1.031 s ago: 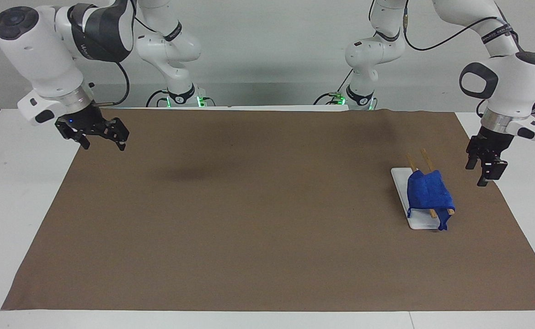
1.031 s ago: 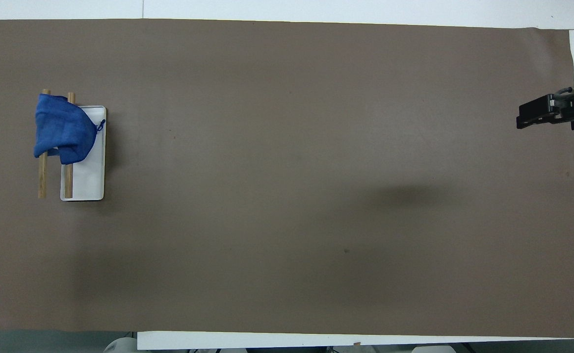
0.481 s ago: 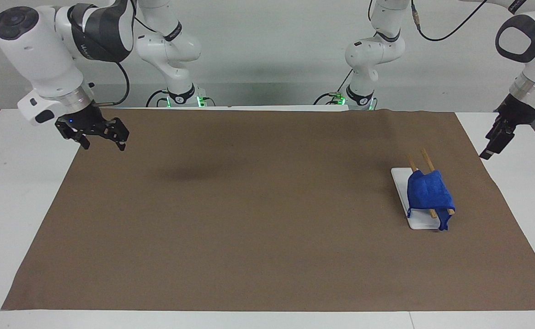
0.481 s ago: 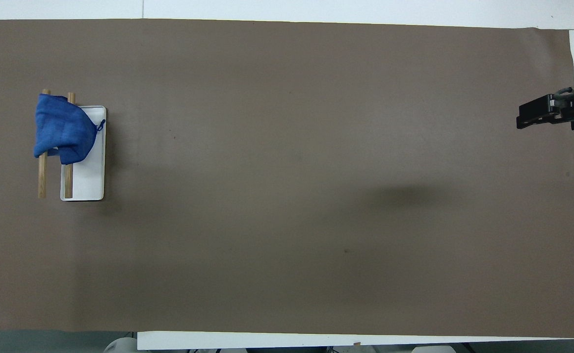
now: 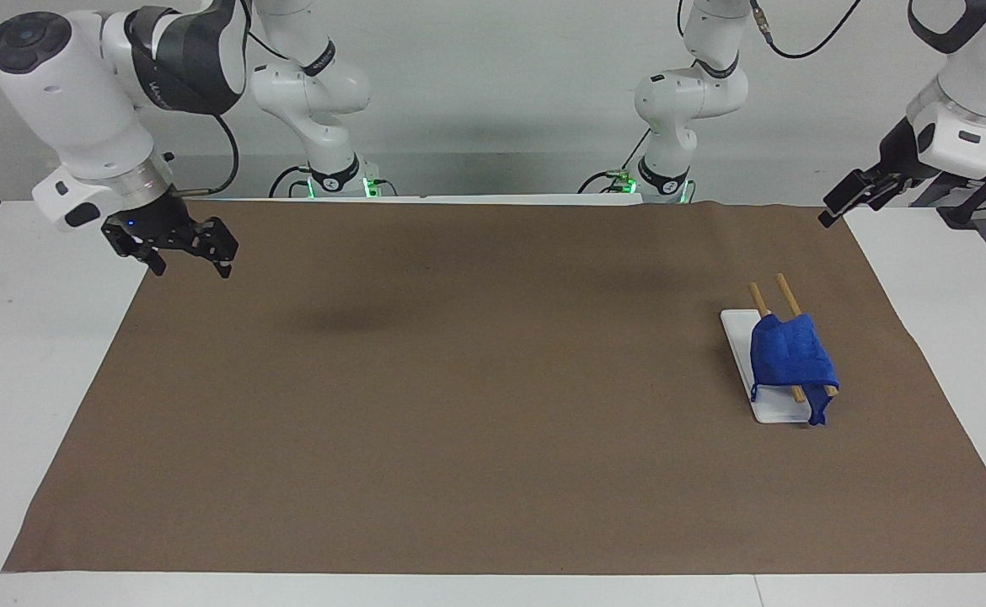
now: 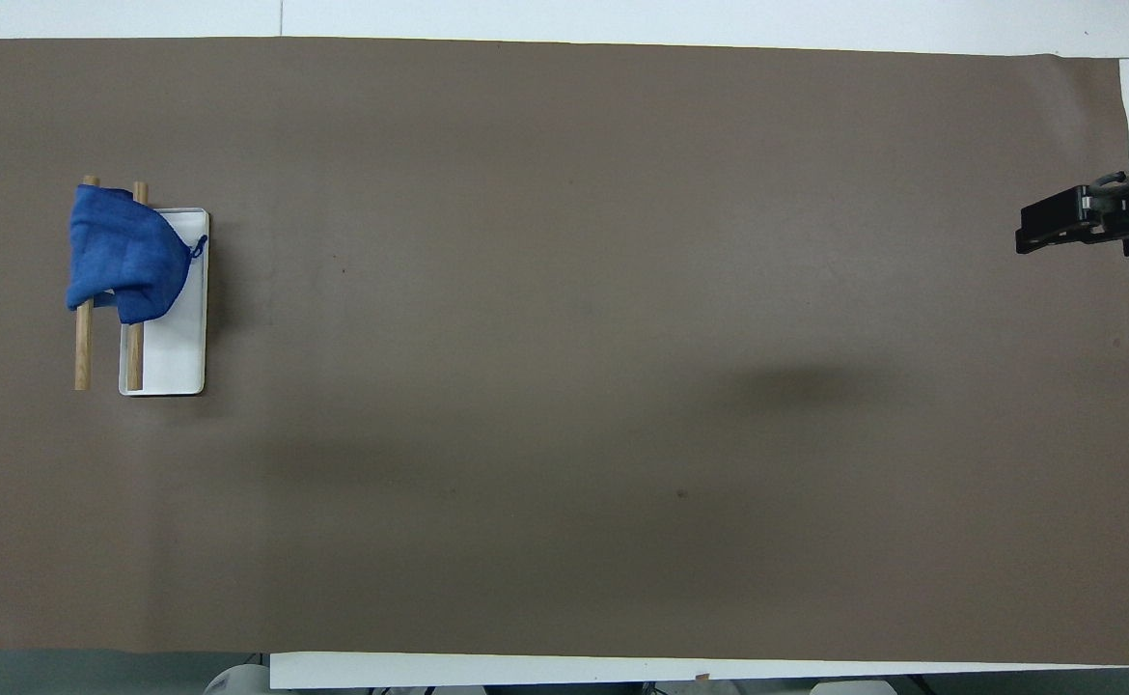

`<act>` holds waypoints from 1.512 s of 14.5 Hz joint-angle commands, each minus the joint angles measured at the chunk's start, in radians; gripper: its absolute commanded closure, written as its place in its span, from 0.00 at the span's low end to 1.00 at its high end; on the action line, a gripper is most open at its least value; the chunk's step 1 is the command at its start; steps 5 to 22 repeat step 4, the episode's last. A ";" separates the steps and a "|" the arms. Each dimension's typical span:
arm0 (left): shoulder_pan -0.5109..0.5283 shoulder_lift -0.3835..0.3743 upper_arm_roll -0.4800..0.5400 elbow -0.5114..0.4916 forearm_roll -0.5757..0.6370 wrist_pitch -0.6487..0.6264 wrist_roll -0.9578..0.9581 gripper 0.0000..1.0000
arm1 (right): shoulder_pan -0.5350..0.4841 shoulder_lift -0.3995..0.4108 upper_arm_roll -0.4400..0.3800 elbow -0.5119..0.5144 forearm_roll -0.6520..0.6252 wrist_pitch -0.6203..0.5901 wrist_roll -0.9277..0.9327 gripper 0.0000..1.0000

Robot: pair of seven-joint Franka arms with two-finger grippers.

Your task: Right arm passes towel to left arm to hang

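The blue towel [image 5: 790,358] hangs draped over the two wooden bars [image 5: 784,291] of a small rack with a white base [image 5: 767,410], at the left arm's end of the table. In the overhead view the towel [image 6: 125,256] covers the part of the bars [image 6: 82,352] farther from the robots. My left gripper [image 5: 834,211] is raised high at the left arm's end of the mat, well apart from the rack and holding nothing. My right gripper [image 5: 191,260] is open and empty, over the mat's edge at the right arm's end. It also shows in the overhead view [image 6: 1021,232].
A brown mat [image 5: 459,405] covers most of the white table [image 5: 29,354]. Two slimmer white arms with green-lit bases [image 5: 337,181] stand at the robots' edge of the table.
My left arm has lifted away from beside the rack and swung up toward the robots' edge of the table. The towel, the rack and my right arm have not moved.
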 commanded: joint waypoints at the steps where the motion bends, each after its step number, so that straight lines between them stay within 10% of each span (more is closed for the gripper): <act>1: -0.031 0.011 0.017 0.009 0.009 -0.028 0.089 0.00 | -0.005 -0.021 0.003 -0.020 0.008 -0.005 0.013 0.00; 22: -0.032 0.010 0.020 0.011 -0.020 -0.028 0.106 0.00 | -0.005 -0.021 0.003 -0.020 0.008 -0.005 0.013 0.00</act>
